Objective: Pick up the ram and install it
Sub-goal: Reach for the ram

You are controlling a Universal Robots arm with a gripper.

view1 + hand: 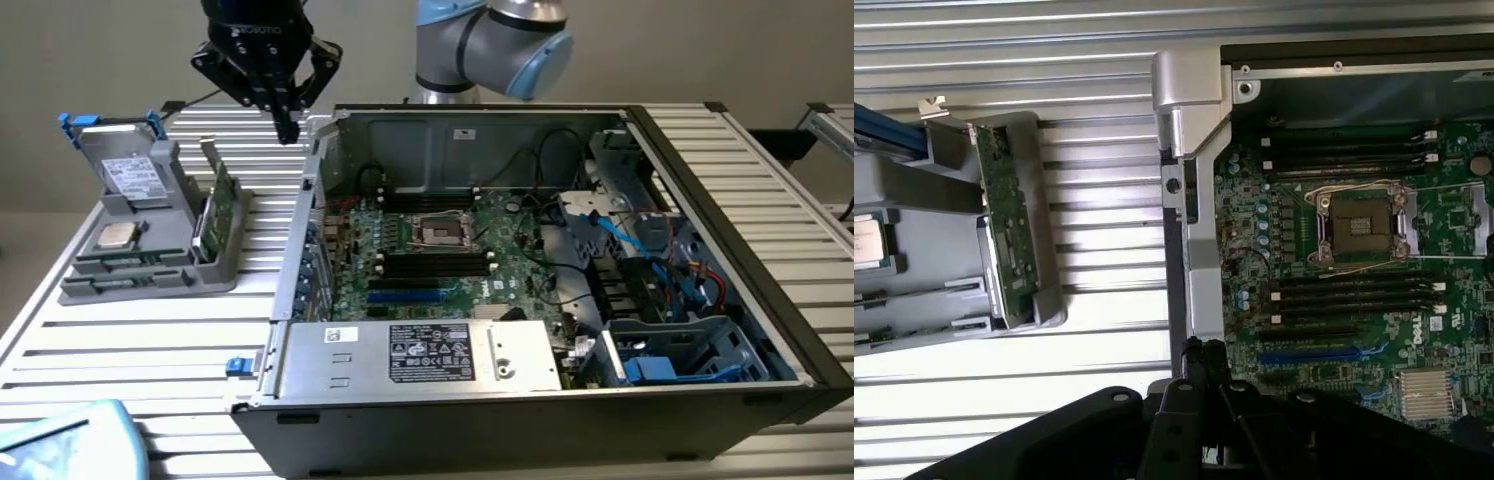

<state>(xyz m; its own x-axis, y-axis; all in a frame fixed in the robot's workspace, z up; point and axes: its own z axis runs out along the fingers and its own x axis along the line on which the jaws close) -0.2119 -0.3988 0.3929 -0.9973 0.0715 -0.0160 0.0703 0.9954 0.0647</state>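
The ram (216, 215) (1006, 230) is a narrow green stick standing on edge in a slot of the grey holder (147, 280) at the exterior view's left. My gripper (286, 128) (1200, 352) hangs above the table, over the gap between the holder and the computer case's side wall. Its black fingers are shut together with nothing between them. It is well apart from the ram, higher and toward the case. Inside the open case, the motherboard (454, 250) shows black memory slots (430, 267) (1354, 295) on both sides of the processor socket (441, 232).
The holder also carries a silver processor chip (118, 236) and a drive (131, 175) with blue tabs. The open computer case (721, 330) takes up most of the slatted white table (120, 350). A power supply (427, 355), cables and drive cages sit inside it.
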